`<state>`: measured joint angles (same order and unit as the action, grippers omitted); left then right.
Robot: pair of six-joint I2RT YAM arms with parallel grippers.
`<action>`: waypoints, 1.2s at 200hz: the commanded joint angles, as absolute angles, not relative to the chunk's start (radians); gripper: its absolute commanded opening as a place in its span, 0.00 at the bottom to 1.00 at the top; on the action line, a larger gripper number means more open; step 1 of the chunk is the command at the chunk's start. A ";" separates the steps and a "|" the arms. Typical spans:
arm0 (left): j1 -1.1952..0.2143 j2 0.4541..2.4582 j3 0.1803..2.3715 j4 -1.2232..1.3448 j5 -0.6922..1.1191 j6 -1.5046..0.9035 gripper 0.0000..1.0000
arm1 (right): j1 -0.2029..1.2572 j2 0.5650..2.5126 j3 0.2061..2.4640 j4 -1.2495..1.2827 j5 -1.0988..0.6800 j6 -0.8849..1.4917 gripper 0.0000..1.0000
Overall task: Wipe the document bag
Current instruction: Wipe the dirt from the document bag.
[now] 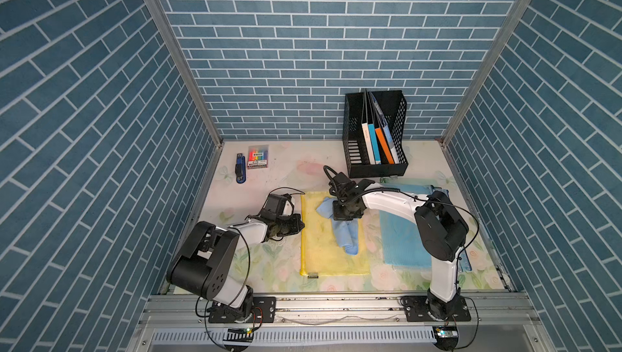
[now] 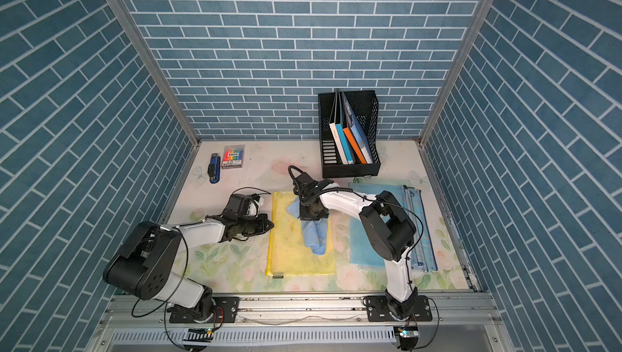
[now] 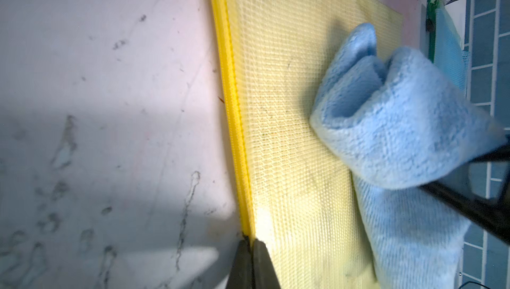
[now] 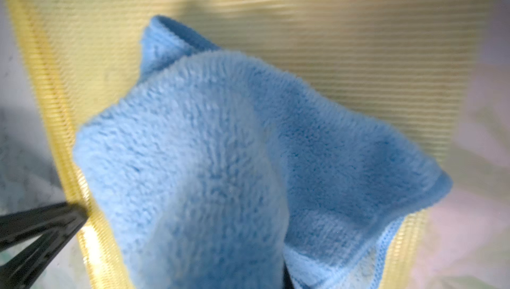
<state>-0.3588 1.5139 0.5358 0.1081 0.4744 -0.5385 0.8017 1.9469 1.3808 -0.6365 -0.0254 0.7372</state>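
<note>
Toward the left of the bench (image 1: 269, 182), the left claw (image 3: 251, 249) was pinched together on the zip edge of the yellow document bag (image 1: 323, 256). The bag lay flat mid-bench, with bare bench beyond that edge. The right claw (image 1: 348, 215) was clamped on a blue cloth (image 1: 346, 239) trailing across the bag. Behind, a black file rack (image 1: 351, 151) held upright books (image 1: 378, 145); blue mesh bags (image 1: 400, 242) lay farther right.

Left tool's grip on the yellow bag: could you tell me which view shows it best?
The left wrist view: up close, the left tool is shut on the yellow bag's zipper edge. Both top views show it distantly; the right wrist view, only its black tip.
</note>
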 commanded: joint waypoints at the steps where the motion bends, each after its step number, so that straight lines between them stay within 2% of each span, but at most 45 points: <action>1: -0.365 1.525 0.514 0.107 0.494 -0.552 0.00 | 0.805 1.959 1.437 -0.675 0.001 0.761 0.00; 59: -0.368 1.516 0.514 0.120 0.496 -0.560 0.00 | 0.947 2.339 1.914 -0.722 -0.161 0.768 0.00; 79: -0.367 1.499 0.491 0.112 0.474 -0.561 0.00 | 0.957 2.413 1.979 -0.712 -0.190 0.804 0.00; 100: -0.368 1.472 0.474 0.111 0.448 -0.576 0.00 | 0.947 2.400 1.934 -0.697 -0.149 0.823 0.00; 140: -0.367 1.449 0.428 0.136 0.430 -0.615 0.00 | 0.873 2.241 1.714 -0.637 -0.061 0.822 0.00; 192: -0.363 1.451 0.405 0.169 0.431 -0.648 0.00 | 0.745 2.060 1.519 -0.703 0.049 0.749 0.00; 240: -0.362 1.452 0.395 0.196 0.437 -0.668 0.00 | 0.714 2.070 1.485 -0.699 0.012 0.742 0.00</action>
<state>-0.3614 1.4456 0.4248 0.2218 0.4503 -0.6556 0.6952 2.0647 1.4914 -0.6685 0.0151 0.7528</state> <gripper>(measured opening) 0.050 0.070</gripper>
